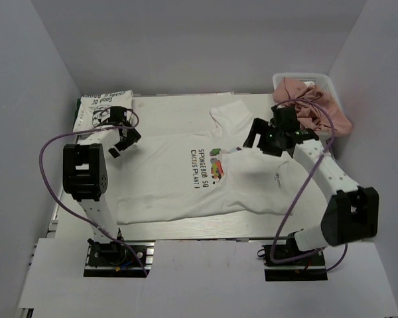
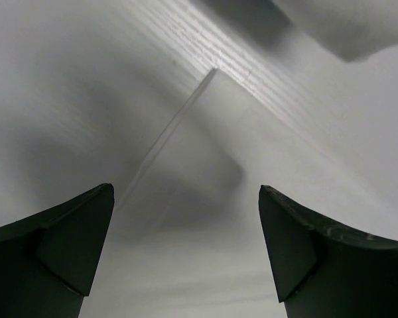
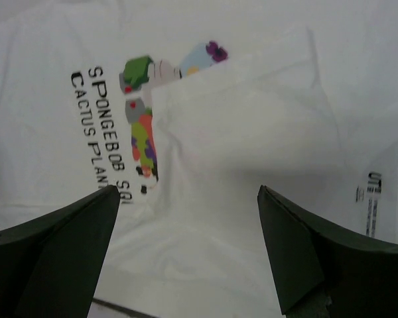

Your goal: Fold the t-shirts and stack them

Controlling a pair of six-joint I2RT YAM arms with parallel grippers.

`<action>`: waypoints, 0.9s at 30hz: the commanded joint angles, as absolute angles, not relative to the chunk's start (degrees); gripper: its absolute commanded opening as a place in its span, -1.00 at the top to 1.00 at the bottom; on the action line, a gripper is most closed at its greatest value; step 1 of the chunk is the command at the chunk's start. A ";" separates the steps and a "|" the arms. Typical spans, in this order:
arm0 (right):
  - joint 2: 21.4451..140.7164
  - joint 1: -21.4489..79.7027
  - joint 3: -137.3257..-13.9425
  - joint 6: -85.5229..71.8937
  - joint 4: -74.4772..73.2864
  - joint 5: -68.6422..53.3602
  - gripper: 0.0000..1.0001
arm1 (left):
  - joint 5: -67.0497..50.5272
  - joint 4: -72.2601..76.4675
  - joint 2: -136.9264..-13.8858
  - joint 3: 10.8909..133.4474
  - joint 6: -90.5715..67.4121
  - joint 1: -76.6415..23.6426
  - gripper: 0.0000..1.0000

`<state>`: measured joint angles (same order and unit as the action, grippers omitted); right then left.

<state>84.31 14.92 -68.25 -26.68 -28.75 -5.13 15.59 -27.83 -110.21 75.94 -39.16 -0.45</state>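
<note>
A white t-shirt with a colourful cartoon print and dark lettering (image 1: 205, 175) lies spread over the table, its right part folded over the print; it fills the right wrist view (image 3: 239, 119). A folded white t-shirt with black lettering (image 1: 103, 106) lies at the far left corner. My left gripper (image 1: 125, 140) is open and empty just above the spread shirt's left edge; the left wrist view shows only white cloth (image 2: 199, 199) between its jaws. My right gripper (image 1: 259, 140) is open and empty above the shirt's upper right part.
A white basket (image 1: 326, 83) at the far right holds crumpled pink cloth (image 1: 312, 106). Grey walls close in the table on three sides. A white panel (image 1: 186, 278) covers the near edge beside the arm bases.
</note>
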 commanded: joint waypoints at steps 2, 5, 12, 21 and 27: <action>74.80 17.66 -66.88 -29.01 -26.89 -2.48 -0.81 | 13.10 -23.99 -103.62 73.65 -37.44 -0.26 -1.00; 76.10 18.02 -69.26 -27.17 -27.42 -0.36 -0.81 | 13.10 -24.79 -103.01 74.27 -35.87 -0.26 -1.00; 88.47 17.75 -82.60 -21.10 -26.10 3.43 -0.81 | 5.04 -22.42 -103.01 75.32 -21.65 -0.26 -1.00; 119.47 16.00 -115.38 -12.04 -31.72 2.47 -0.81 | 3.34 -22.41 -103.71 75.94 -11.43 -0.26 -1.00; 127.35 14.68 -120.51 -7.47 -24.71 0.97 -0.81 | 4.04 -21.01 -107.75 78.48 -9.59 -0.26 -1.00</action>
<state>126.21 15.35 -119.74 -11.57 -28.42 2.04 5.06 -22.81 -106.85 75.31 -12.36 -0.38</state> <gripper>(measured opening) 0.904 0.997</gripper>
